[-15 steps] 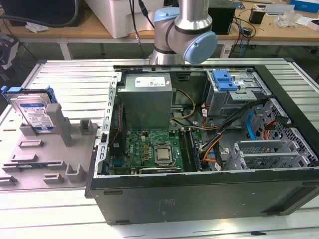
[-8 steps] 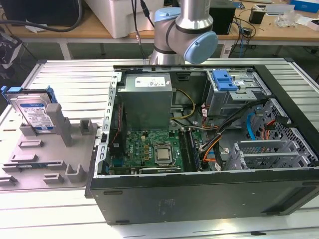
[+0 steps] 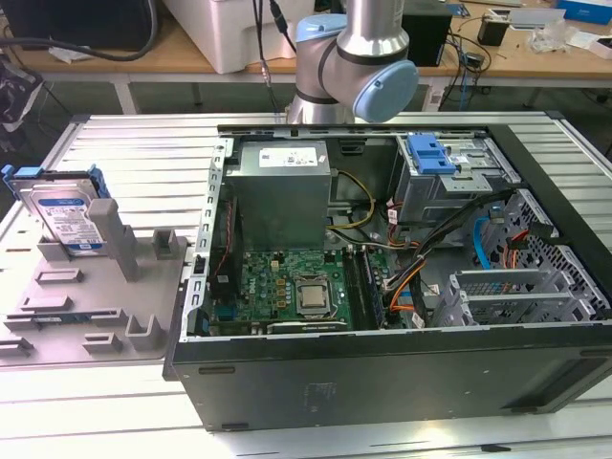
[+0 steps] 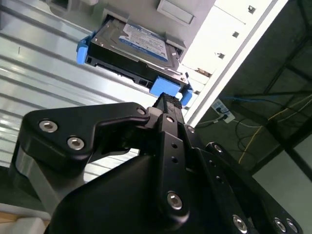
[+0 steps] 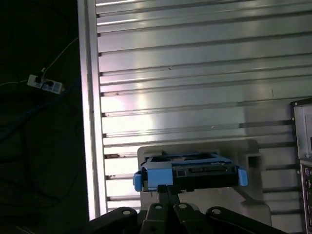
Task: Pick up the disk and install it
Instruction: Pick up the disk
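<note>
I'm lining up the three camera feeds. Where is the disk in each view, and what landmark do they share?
Exterior view: the disk leans in the grey fixture at the exterior view's left, outside the computer case.
First wrist view: the disk edge-on, just beyond the gripper.
Second wrist view: the disk, label showing, just beyond the gripper.
Shared landmark: the slatted metal table under the fixture, seen in all three.

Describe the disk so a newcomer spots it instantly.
On the exterior view's left, beside the open computer case, lies a grey fixture. The disk stands tilted on it: silver, blue-and-white label, blue frame, unlike the blue latch inside the case.
</note>
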